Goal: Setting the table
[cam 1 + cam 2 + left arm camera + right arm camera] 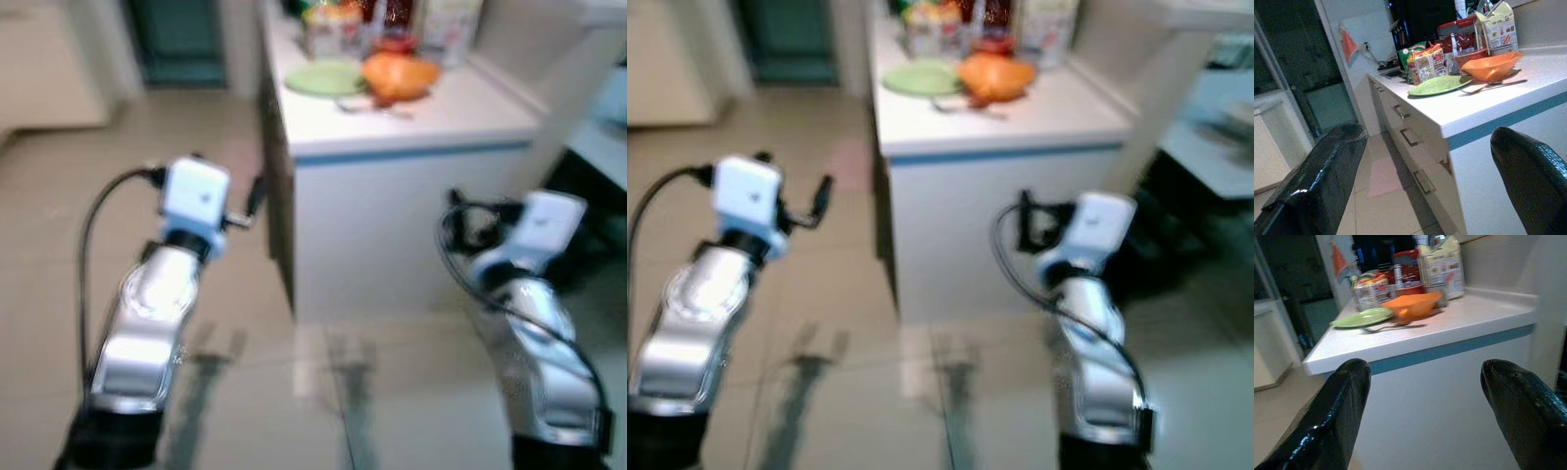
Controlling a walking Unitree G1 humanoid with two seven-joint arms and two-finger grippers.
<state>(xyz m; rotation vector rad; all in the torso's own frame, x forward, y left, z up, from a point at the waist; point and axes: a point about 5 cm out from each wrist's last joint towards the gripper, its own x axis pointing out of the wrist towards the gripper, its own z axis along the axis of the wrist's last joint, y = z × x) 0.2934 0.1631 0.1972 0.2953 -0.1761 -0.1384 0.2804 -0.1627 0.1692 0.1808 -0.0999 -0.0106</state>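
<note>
Our left tool (1420, 176) and right tool (1420, 406) hanging wide open and empty, orange bowl (1413, 304) and green plate (1361, 317) sitting well ahead on the surface (1459, 328).

A home kitchen: white counter (1484, 105) with drawers (1409, 137), food packets (1426, 62) and a tiled floor (59, 245)

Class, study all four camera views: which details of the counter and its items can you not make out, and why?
- Packets behind the green plate: print blurred in the eye views, too small in the wrist views.
- Carton: its label is too small to read.
- Spoon beside the orange bowl: its bowl end is blurred.
- Counter: its far end is cut off by the top edge.
</note>
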